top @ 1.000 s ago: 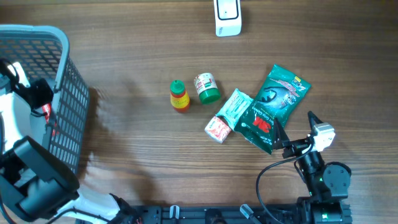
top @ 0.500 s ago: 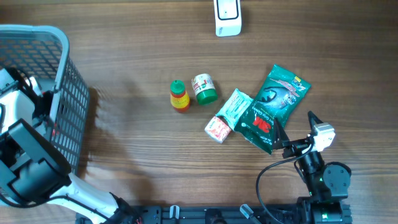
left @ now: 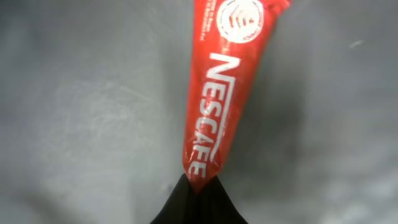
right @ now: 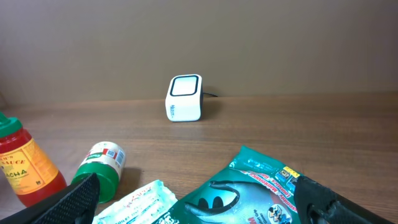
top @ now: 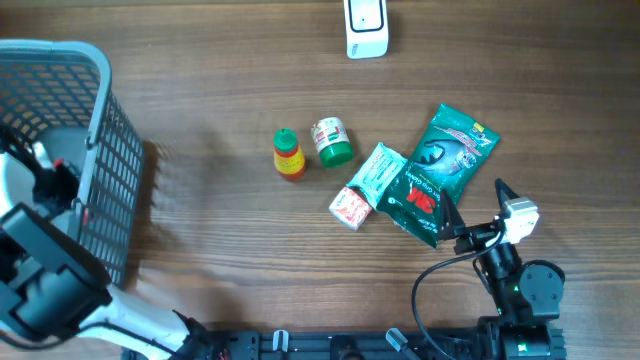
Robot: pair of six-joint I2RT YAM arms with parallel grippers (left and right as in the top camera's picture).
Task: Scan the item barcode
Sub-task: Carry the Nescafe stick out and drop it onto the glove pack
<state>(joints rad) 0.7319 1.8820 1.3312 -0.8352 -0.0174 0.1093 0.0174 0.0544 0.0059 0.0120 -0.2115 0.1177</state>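
Observation:
In the left wrist view my left gripper (left: 198,190) is shut on the lower tip of a red Nescafe sachet (left: 217,93), which lies over the grey basket floor. From overhead, the left arm (top: 45,180) reaches down inside the basket (top: 100,110). The white barcode scanner (top: 366,28) stands at the far edge of the table and also shows in the right wrist view (right: 185,98). My right gripper (right: 199,202) is open by the green pouch (right: 273,186), with nothing between its fingers.
A red sauce bottle (top: 288,154), a green-lidded jar (top: 331,140), a pale wipes pack (top: 377,172), a small red-and-white pack (top: 348,208) and a green pouch (top: 455,148) lie mid-table. The right arm's base (top: 520,285) sits at the front right.
The left gripper has shut on the sachet, and the left arm has shifted inside the basket. The right arm and the items on the table have not moved.

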